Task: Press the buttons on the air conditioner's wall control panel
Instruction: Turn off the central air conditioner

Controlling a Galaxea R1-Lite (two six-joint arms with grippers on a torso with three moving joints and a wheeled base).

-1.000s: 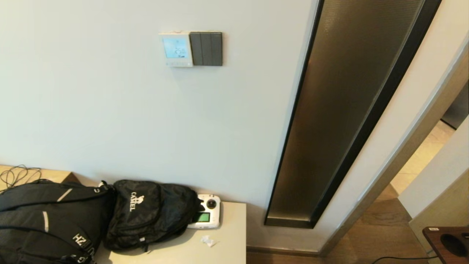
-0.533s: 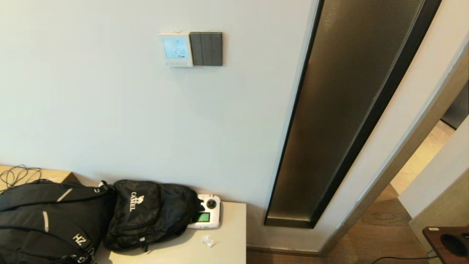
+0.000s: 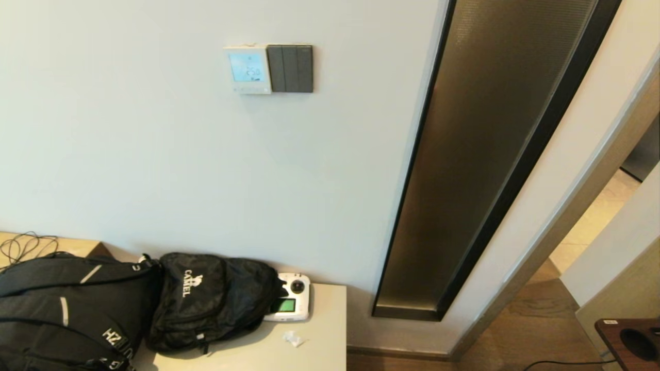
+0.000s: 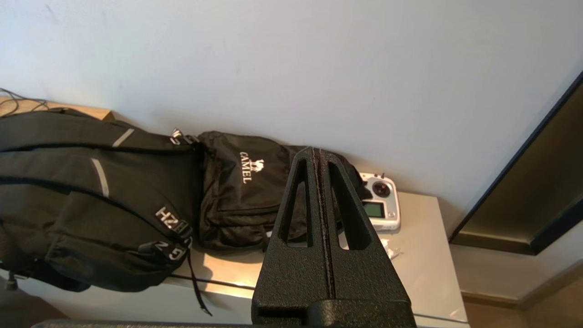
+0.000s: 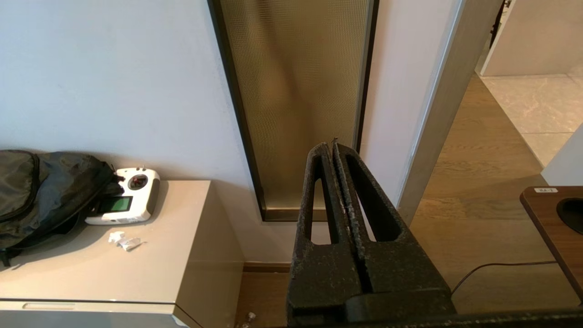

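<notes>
Air conditioner's wall control panel (image 3: pixel 248 69): white square unit high on the pale wall, screen lit pale blue, buttons (image 3: pixel 251 89) in a strip along its lower edge, touching the dark grey switch plate (image 3: pixel 291 68) on its right side. Left pincer (image 4: pixel 318 157): fingers pressed together, empty, held low above the desk (image 4: pixel 419 255) by the black backpacks (image 4: pixel 136 196) and white handheld controller (image 4: pixel 380 200), well below the panel. Right pincer (image 5: pixel 331 148): closed, empty, low before the bronze wall strip (image 5: pixel 296 91), likewise well apart from the panel.
</notes>
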